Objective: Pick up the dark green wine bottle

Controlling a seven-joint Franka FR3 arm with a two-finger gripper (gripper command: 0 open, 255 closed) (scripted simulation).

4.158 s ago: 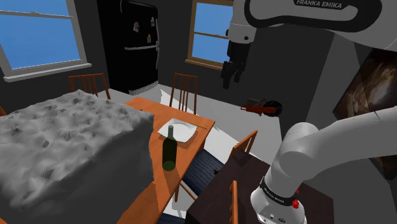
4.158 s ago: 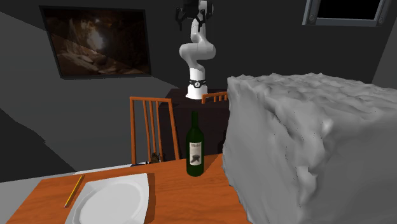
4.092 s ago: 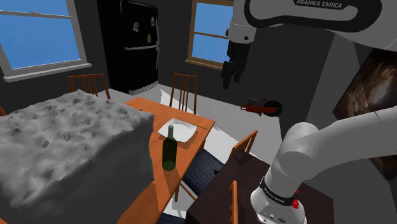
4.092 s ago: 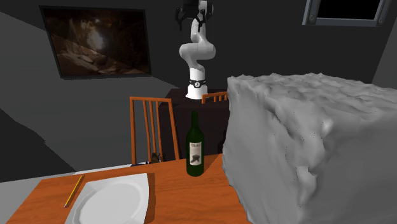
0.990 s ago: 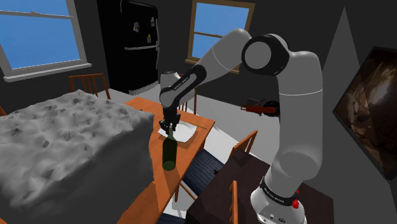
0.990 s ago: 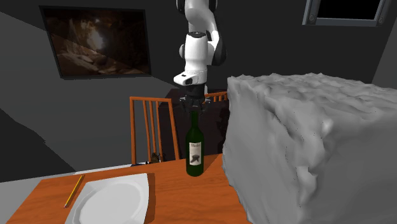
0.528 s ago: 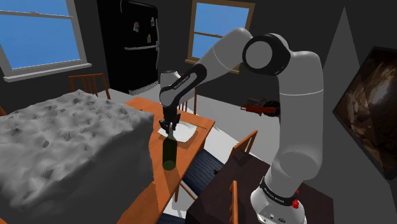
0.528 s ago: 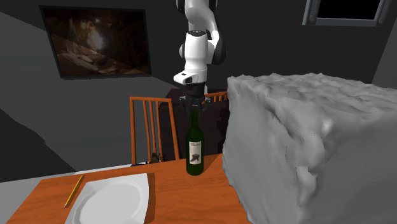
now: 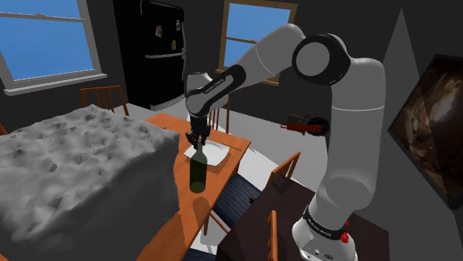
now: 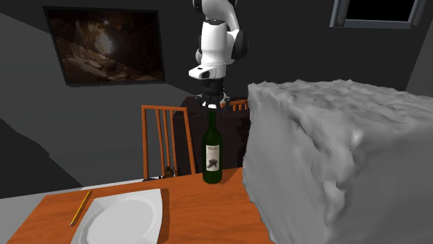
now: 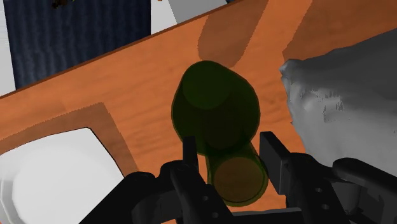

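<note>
Risen a little since half a second ago, the one dark green wine bottle [image 9: 197,174] now hangs upright from the gripper [image 9: 196,144]. Its base sits higher against the table edge than before in the second exterior view, and the arm's hand has gone up with it.

One white arm reaches over one orange wooden table [image 9: 185,215]. Its single black gripper [image 10: 212,105] sits straight above the bottle [image 10: 212,156], at the very top of the neck. In the wrist view the two black fingers [image 11: 277,162] press on either side of the neck, pinching the bottle [image 11: 216,111] between them. The round green body widens out below the gripper [image 11: 232,149].

One white plate [image 10: 125,218] lies on the table [image 10: 194,215], with one yellow pencil [image 10: 81,207] just beside it, on the side away from the bottle. One large lumpy grey block [image 10: 333,159] covers the rest of the tabletop, close to the bottle on its other side. In the wrist view the bottle hangs between the plate [image 11: 51,178] and the block [image 11: 343,83], over bare wood [image 11: 95,83].

Four wooden chair backs [image 9: 104,96] can be counted around the table in the shoulder view. That view also shows two windows [image 9: 44,37] with blue sky and one black fridge [image 9: 159,52].
</note>
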